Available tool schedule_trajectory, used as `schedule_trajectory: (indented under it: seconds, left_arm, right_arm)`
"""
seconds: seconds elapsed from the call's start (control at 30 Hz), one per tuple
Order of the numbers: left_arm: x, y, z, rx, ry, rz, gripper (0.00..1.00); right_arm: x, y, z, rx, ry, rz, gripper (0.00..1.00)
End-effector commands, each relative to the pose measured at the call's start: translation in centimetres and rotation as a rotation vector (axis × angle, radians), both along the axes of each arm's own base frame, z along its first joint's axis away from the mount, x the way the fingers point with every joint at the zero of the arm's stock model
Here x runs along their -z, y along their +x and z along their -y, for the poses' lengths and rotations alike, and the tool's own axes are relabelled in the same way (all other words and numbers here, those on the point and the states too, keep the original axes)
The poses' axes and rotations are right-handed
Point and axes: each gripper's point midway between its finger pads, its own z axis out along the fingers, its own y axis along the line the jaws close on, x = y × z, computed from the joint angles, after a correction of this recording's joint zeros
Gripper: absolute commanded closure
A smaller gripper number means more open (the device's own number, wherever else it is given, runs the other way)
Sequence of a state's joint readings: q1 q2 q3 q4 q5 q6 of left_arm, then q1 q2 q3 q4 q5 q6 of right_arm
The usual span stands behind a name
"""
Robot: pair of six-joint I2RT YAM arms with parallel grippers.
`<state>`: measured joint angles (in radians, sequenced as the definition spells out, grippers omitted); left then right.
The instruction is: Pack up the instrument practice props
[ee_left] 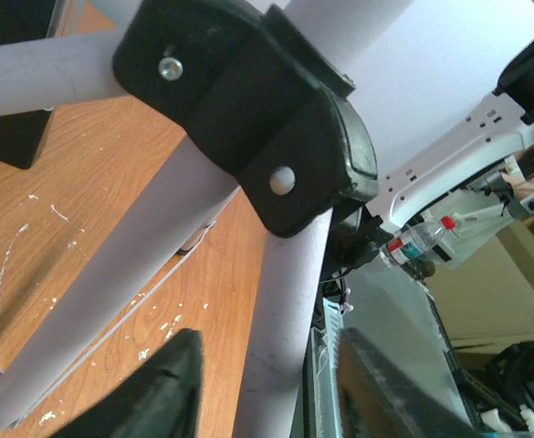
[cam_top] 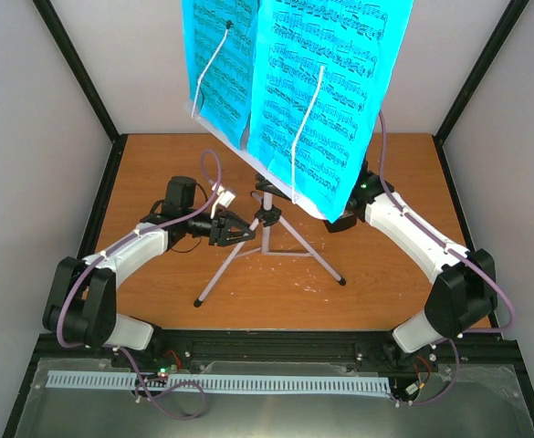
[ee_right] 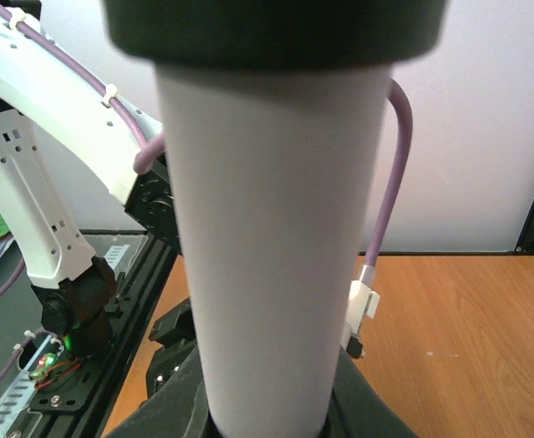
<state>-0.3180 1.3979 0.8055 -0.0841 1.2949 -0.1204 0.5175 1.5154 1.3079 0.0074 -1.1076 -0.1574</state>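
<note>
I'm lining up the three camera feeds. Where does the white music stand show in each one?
Top external: music stand at centre, tripod legs spread on the table, cyan pages on its desk.
Left wrist: its black leg hub at upper centre, with legs running down and left.
Right wrist: its white pole fills the middle.
Shared landmark: the wooden tabletop.

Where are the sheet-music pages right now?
In the top view, the cyan pages hang at top centre on the desk of the stand, over the far half of the table.
</note>
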Motion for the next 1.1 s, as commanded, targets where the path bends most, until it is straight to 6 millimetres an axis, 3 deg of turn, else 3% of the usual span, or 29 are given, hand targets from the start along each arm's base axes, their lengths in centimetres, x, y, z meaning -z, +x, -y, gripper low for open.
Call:
schedule_trajectory:
  seconds: [0.0, 0.23, 0.3, 0.4, 0.47, 0.63, 0.8, 1.07]
  left_arm:
    - [-1.8, 0.1, 0.6, 0.051, -0.049, 0.066, 0.66]
    - [-1.5, -0.2, 0.6, 0.05, -0.053, 0.061, 0.94]
    - [-1.3, -0.1, 0.5, 0.031, -0.037, 0.066, 0.98]
    - [-0.6, 0.5, 0.3, -0.036, 0.014, 0.079, 1.0]
    - [-0.1, 0.8, 0.0, -0.085, 0.049, 0.089, 1.0]
    - [0.2, 2.6, -2.3, -0.292, 0.132, 0.145, 1.0]
    - [-1.4, 5.6, -6.9, -0.552, 0.132, 0.187, 1.0]
    - [-3.8, 8.0, -8.1, -0.734, 0.045, 0.235, 1.0]
  right_arm:
    - [-1.4, -1.6, 0.3, -0.039, 0.002, -0.07, 0.9]
    - [-1.2, -1.4, 0.2, -0.025, -0.003, -0.068, 0.83]
    - [-1.1, -1.2, 0.3, -0.009, -0.008, -0.065, 0.71]
    - [-0.8, -0.8, 0.6, 0.033, -0.021, -0.054, 0.38]
    - [-0.4, -0.5, 0.8, 0.076, -0.033, -0.039, 0.27]
    - [0.0, 0.4, 2.6, 0.209, -0.031, -0.008, 0.16]
    - [0.1, 1.7, 4.8, 0.391, 0.002, 0.013, 0.03]
    - [-0.1, 1.4, 7.5, 0.545, 0.063, 0.026, 0.0]
